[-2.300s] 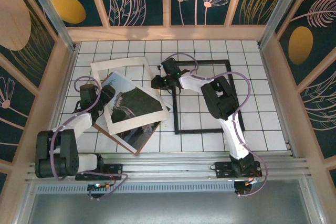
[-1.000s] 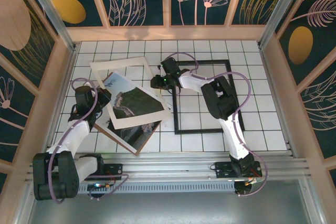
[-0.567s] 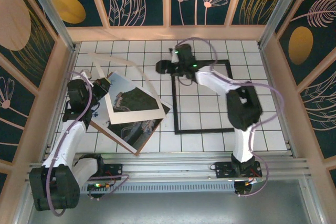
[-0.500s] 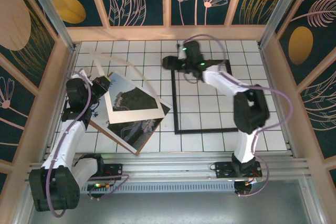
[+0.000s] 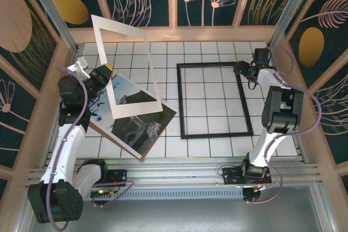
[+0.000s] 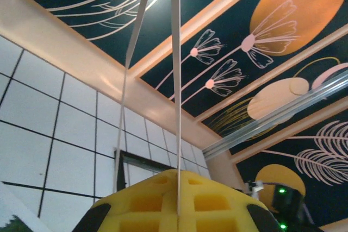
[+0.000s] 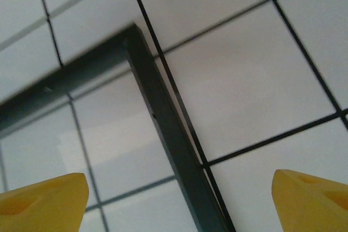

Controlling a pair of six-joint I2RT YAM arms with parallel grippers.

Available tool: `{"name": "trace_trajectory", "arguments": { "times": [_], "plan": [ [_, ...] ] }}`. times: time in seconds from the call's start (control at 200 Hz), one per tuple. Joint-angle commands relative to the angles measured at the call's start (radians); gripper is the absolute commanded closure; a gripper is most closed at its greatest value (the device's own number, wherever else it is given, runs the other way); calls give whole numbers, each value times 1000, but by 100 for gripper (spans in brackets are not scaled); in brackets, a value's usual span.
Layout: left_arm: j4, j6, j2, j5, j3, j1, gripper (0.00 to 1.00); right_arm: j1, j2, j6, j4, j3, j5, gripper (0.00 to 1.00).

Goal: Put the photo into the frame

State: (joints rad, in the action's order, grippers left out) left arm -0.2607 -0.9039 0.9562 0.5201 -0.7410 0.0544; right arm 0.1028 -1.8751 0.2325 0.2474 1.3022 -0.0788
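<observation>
My left gripper (image 5: 101, 74) is shut on the left edge of the cream-white mat border (image 5: 154, 69), holding it steeply tilted above the table. In the left wrist view the yellow fingertips (image 6: 136, 205) pinch the mat's thin edge (image 6: 175, 80). The photo (image 5: 130, 94) lies flat beneath, its sky and hills showing through the mat's opening. The black frame (image 5: 181, 101) lies flat on the white tiles at centre right. My right gripper (image 5: 242, 70) hovers open over the frame's far right corner (image 7: 163, 118), its yellow fingertips (image 7: 43, 199) apart with nothing between them.
A brown edge shows under the photo at the near left. Wooden walls close in the table on three sides. Metal rails (image 5: 179, 169) run along the near edge.
The left gripper has raised the mat from lying flat to standing high and steep. The right gripper has left the mat's right edge, swung to the frame's far right corner and opened.
</observation>
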Motion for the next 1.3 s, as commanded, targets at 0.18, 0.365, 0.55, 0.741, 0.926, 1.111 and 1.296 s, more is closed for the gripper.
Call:
{"name": "trace_trajectory", "arguments": {
  "times": [0.18, 0.365, 0.55, 0.741, 0.926, 1.111, 1.296],
  "plan": [
    [-111, -58, 24, 36, -59, 7, 100, -3, -66, -40, 61, -34, -66, 13],
    [-137, -81, 39, 36, -73, 7, 100, -30, -9, -22, 26, -126, -144, 17],
    [-171, -117, 50, 36, -66, 1, 100, -73, 30, 2, -5, -201, -206, 21],
    [-204, -148, 69, 20, -56, -39, 100, -123, 79, 54, -58, -247, -268, 23],
    [-246, -183, 131, -12, -66, -140, 100, -134, 95, 78, -93, -243, -285, 22],
    [-309, -273, 210, -85, -75, -282, 100, -74, 155, 50, -72, -200, -124, 20],
    [-428, -388, 295, -219, -75, -464, 100, -28, 175, 3, -30, -119, 6, 19]
  ]
}}
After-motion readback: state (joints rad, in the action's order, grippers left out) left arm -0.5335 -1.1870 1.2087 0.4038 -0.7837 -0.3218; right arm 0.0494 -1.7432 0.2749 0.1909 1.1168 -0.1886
